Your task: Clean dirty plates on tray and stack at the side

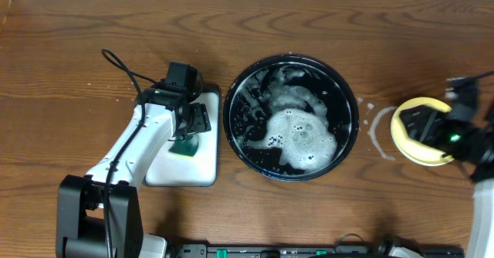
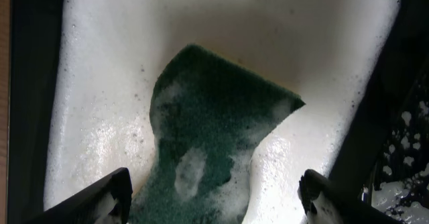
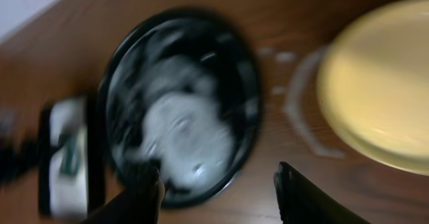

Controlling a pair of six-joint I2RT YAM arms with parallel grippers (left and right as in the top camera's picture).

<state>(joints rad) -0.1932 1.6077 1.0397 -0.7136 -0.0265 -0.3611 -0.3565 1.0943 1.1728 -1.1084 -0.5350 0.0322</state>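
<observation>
The black tray (image 1: 235, 130) sits mid-table, wet with white foam, and no plate shows in it. It also shows blurred in the right wrist view (image 3: 248, 83). A pale yellow plate (image 1: 401, 130) lies at the right, partly under my right arm; it is also in the right wrist view (image 3: 379, 90). No mint-green plate is visible. My right gripper (image 3: 218, 194) is open and empty above the bare wood between tray and plate. My left gripper (image 2: 214, 197) is open over a green sponge (image 2: 214, 130) lying on the foamy white tray (image 2: 100, 103).
The white rectangular tray with dark rim (image 1: 204, 161) stands left of the black tray, with the sponge (image 1: 184, 146) on it. Foam streaks (image 1: 378, 130) mark the wood left of the yellow plate. Arm bases line the near edge.
</observation>
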